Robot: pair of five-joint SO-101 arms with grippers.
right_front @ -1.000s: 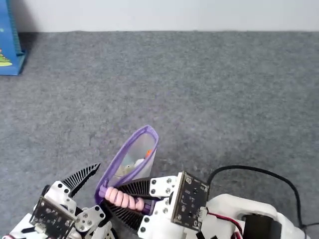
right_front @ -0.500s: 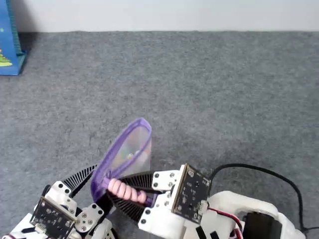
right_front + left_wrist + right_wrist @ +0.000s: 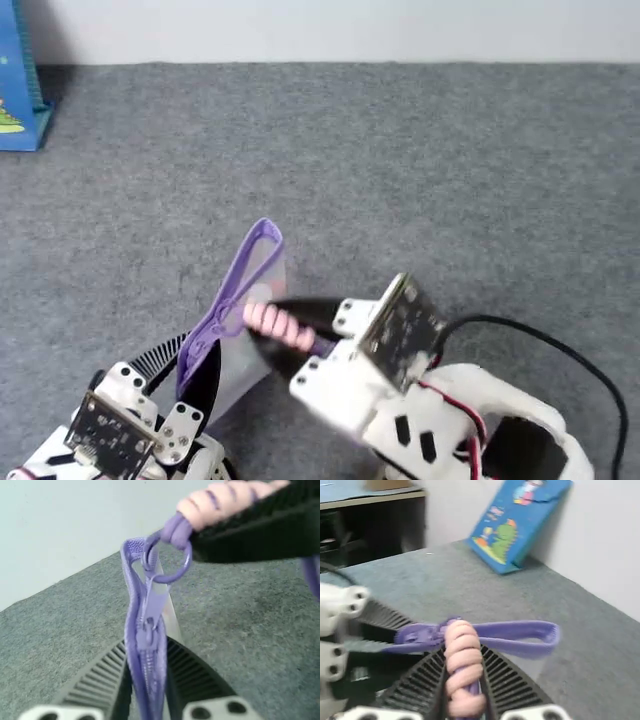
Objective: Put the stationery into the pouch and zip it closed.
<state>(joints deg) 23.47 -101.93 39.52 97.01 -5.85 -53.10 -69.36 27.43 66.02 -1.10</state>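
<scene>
Rising edge-up over the grey mat [image 3: 450,180], the pouch [image 3: 245,290] is clamped at its near end, on the purple zip band [image 3: 134,605], by the left gripper [image 3: 195,362]. Its contents cannot be made out through the clear side, and how far the zip is drawn cannot be told. A pink coiled pull [image 3: 272,323], joined to the zip by a purple ring [image 3: 172,560], is squeezed in the right gripper [image 3: 275,330]. A blue box [image 3: 18,90] is cut off at the high view's left edge; a green dinosaur [image 3: 501,544] is seen on it, its print unreadable.
</scene>
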